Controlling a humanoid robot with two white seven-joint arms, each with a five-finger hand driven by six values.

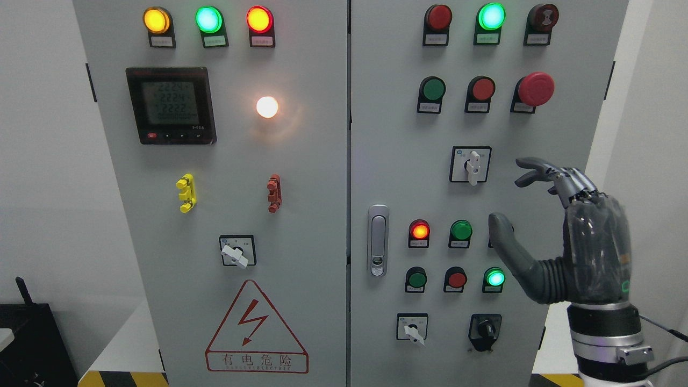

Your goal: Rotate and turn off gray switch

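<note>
A: Quick pass, near to far. Nearest thing is my right robot hand (pixel 559 236), arm coming up from 5 o'clock of the frame. Fingers spread apart, thumb out toward 9 o'clock, holding nothing. Left one isn't in view.

B: Where's the gray switch?

A: I take it to be the gray switch (pixel 472 165) on the right-hand cabinet door (pixel 387 161), white-gray lever in a black-framed square, pointing down at 6 o'clock. It sits at about 10 o'clock from my palm, just beside the fingertips (pixel 524 174), not touching.

B: Sure it's that one? There are others.

A: That's the risk. A similar lever switch (pixel 413 329) sits low at 7 o'clock, another (pixel 236 251) is on the left door, plus a black knob (pixel 485 329). Only the nearest one fits my reach, so I judge it the target.

B: What else goes wrong?

A: The thumb hangs over the row of indicator lamps, near the green lamp (pixel 461 230); a sloppy close could bump a button. The lever is small, so wide fingers may slip off it. The red mushroom button (pixel 535 88) at 12 o'clock is one to stay clear of.
</note>
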